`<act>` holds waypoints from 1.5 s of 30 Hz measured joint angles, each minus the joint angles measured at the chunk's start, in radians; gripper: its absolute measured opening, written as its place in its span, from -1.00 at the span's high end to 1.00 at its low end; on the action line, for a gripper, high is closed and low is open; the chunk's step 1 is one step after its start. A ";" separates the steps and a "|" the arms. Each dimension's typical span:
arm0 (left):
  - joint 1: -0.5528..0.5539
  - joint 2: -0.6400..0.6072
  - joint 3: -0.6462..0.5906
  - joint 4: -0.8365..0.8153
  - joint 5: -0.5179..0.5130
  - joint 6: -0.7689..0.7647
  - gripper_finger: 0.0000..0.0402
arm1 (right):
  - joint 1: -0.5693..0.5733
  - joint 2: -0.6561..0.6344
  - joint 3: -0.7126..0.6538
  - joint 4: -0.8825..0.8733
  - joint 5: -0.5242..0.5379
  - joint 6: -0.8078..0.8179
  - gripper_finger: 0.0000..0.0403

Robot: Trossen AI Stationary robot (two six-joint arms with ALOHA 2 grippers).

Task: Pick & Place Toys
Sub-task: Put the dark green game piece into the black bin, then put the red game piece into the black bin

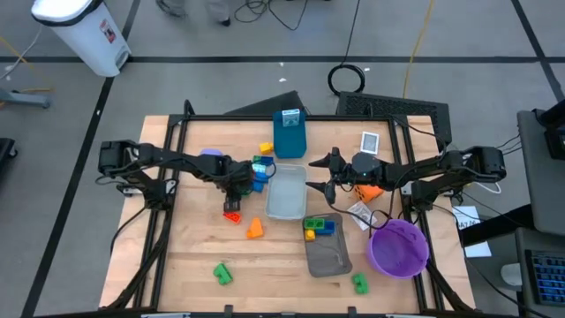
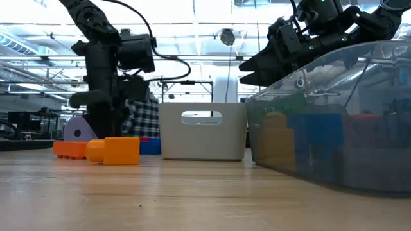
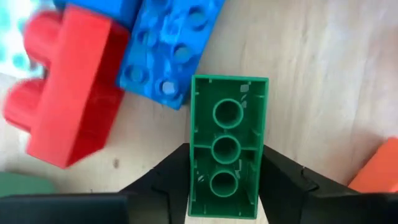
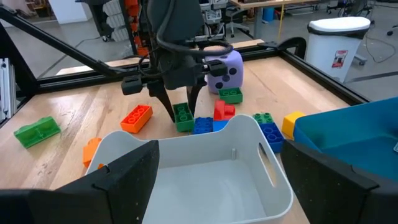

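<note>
The green brick (image 3: 227, 149), lying on the table just beside a blue brick (image 3: 169, 46) and a red brick (image 3: 69, 93), is clamped between the left gripper (image 3: 225, 186) fingers, so it is best lifted straight up, while the right gripper (image 4: 217, 186), spread apart, is kept above the grey tray (image 4: 205, 168).

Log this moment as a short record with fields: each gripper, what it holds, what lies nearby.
left gripper: down at the table, fingers on both sides of an upright green brick
beside it: blue brick, red brick, purple die
right gripper: open, empty, above the light grey tray
tray contents: no toy visible inside
other grey tray: holds yellow, green and blue bricks
purple bowl: near the right arm
</note>
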 joint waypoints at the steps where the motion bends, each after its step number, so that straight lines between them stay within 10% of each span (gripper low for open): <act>1: 0.000 -0.004 0.011 -0.012 0.008 0.002 0.26 | 0.000 0.000 0.000 0.003 -0.001 0.000 -0.61; 13: 0.000 -0.152 0.086 -0.026 0.082 0.005 0.12 | 0.033 0.000 0.001 0.151 -0.002 -0.157 -0.61; 22: 0.073 -0.196 0.086 0.223 0.481 -0.143 0.57 | 0.176 0.000 0.107 0.071 0.278 -0.544 -0.61; 29: 0.098 -0.196 0.086 0.165 0.511 -0.063 0.84 | 0.193 0.000 0.117 0.047 0.309 -0.516 -0.61; 35: 0.089 -0.196 0.086 0.149 0.394 0.001 0.75 | 0.188 0.000 0.117 0.005 0.309 -0.437 -0.61; 45: 0.157 -0.179 0.086 -0.078 0.010 0.152 0.01 | 0.188 0.000 0.117 -0.015 0.308 -0.419 -0.61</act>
